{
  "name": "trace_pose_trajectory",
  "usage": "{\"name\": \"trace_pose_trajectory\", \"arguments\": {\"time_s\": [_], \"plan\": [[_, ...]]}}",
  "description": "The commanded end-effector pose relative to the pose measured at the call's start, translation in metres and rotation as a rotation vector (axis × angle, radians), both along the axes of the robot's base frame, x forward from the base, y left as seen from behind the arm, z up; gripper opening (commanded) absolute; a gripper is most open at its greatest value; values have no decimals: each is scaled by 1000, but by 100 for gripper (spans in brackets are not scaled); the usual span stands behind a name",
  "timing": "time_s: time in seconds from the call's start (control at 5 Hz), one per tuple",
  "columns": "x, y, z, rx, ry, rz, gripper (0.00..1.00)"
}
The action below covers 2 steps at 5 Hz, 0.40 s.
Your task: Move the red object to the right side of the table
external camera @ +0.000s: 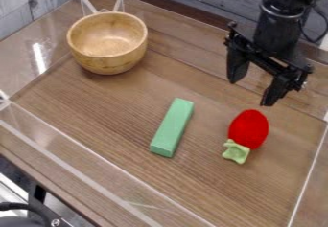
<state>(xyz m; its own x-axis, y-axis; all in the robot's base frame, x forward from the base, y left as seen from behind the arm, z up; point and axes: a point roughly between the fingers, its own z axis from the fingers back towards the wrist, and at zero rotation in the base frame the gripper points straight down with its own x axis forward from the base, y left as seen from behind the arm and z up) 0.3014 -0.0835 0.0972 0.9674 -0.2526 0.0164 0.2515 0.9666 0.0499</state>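
The red object (247,129), a small strawberry-like toy with a pale green leafy stem pointing toward the near edge, lies on the brown wood-grain table (103,116) toward its right side. My gripper (268,78) hangs above and slightly behind it, pointing down, with both black fingers spread wide and nothing between them. There is a clear gap between the fingertips and the toy.
A long green block (172,126) lies left of the red toy. A wooden bowl (107,42) stands at the back left. Low transparent acrylic walls (308,173) border the tabletop, with the right wall close to the toy.
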Motion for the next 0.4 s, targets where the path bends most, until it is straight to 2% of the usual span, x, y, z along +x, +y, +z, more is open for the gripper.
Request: {"name": "trace_pose_trajectory", "arguments": {"time_s": [0.0,0.2], "plan": [[8,3,25,-31,-86,23,100],[9,7,24,-34,-84,40,100]]}}
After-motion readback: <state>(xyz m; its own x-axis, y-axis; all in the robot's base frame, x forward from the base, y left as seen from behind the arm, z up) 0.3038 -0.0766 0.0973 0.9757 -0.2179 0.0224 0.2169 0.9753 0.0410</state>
